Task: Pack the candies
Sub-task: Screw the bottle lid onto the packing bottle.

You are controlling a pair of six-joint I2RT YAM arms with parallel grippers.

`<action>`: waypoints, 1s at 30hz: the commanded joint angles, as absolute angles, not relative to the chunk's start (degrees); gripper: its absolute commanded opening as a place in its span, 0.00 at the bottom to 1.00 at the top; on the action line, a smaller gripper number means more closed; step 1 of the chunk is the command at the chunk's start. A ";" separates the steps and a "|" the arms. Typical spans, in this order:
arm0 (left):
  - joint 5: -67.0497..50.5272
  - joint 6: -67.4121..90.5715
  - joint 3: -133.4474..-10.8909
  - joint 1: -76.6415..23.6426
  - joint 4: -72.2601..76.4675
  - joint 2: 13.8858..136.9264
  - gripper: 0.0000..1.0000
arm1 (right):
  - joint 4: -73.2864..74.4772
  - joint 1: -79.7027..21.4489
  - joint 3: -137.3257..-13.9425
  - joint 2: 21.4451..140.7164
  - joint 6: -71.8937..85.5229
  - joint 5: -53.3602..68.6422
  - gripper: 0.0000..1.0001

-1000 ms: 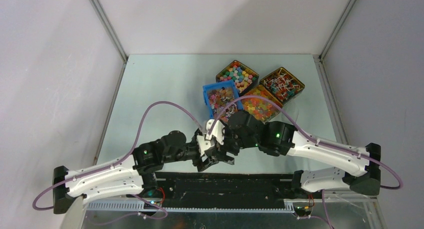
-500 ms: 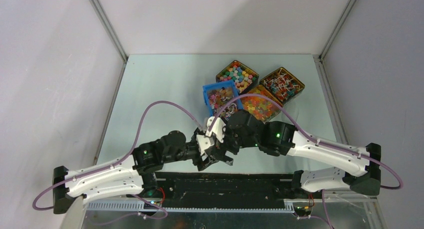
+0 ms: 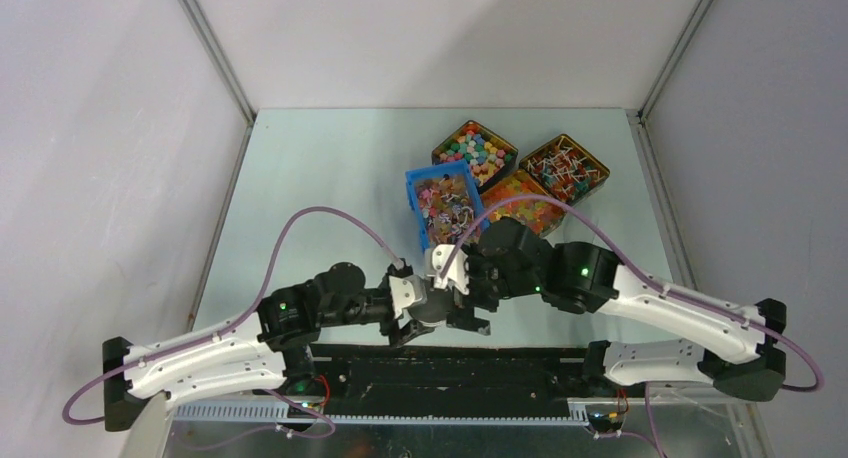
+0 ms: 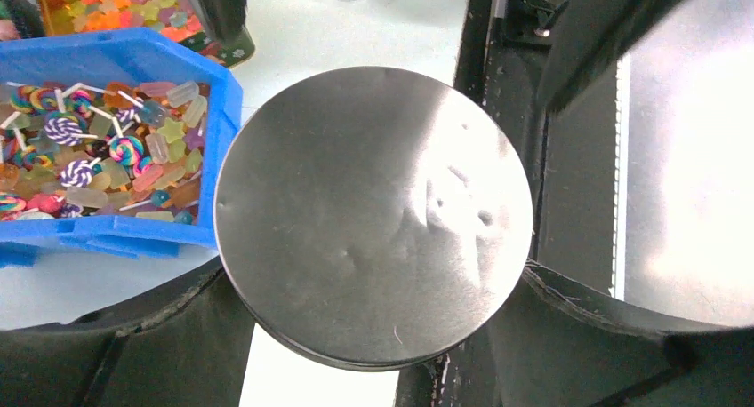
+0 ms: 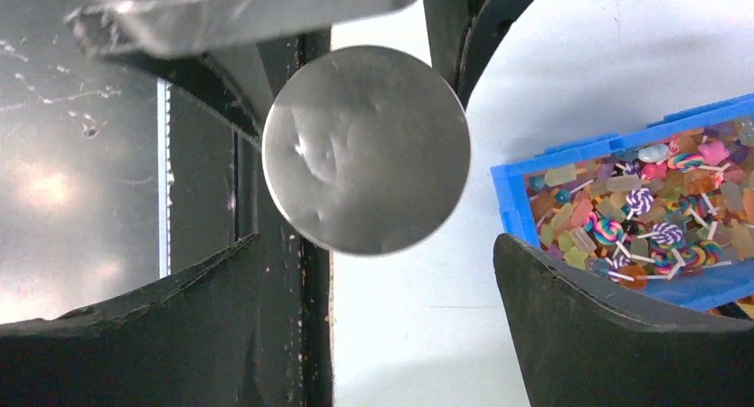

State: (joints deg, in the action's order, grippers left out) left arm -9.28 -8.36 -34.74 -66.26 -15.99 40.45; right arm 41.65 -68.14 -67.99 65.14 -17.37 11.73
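Left gripper (image 4: pixel 373 305) clamps a round metal disc (image 4: pixel 373 203) at lower centre of the overhead frame, candies waiting behind.

Its two fingers press the disc's rim from either side; whether the disc is a lid or a tin's base cannot be told. The right gripper (image 5: pixel 378 238) faces it with fingers spread wide and daylight between one finger and the disc, gripping nothing. The candies (image 4: pixel 133 171) lie mixed with lollipops in the blue bin (image 4: pixel 116 238), just beside the disc at the left of the left wrist frame. The step in hand looks like readying the container, with no sweet lifted yet; next, the right arm likely must close its gripper on the metal disc. No brand, label or writing is readable; the metal is bare.
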 commanded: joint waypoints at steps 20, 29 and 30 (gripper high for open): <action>-28.65 -18.75 -39.54 -66.85 -15.78 42.40 0.61 | 44.72 -62.39 -69.57 63.19 -36.64 41.06 0.99; -28.72 -18.45 -40.07 -67.71 -14.52 42.98 0.59 | 41.06 -65.47 -70.23 67.75 -35.43 37.17 0.98; -28.63 -18.36 -40.08 -67.82 -14.42 42.98 0.59 | 40.68 -65.56 -70.23 67.80 -35.23 36.95 0.98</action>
State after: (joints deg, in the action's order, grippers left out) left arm -27.24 -17.15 -36.58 -67.13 -18.48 43.20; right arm 44.49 -64.77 -67.99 67.40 -35.38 38.24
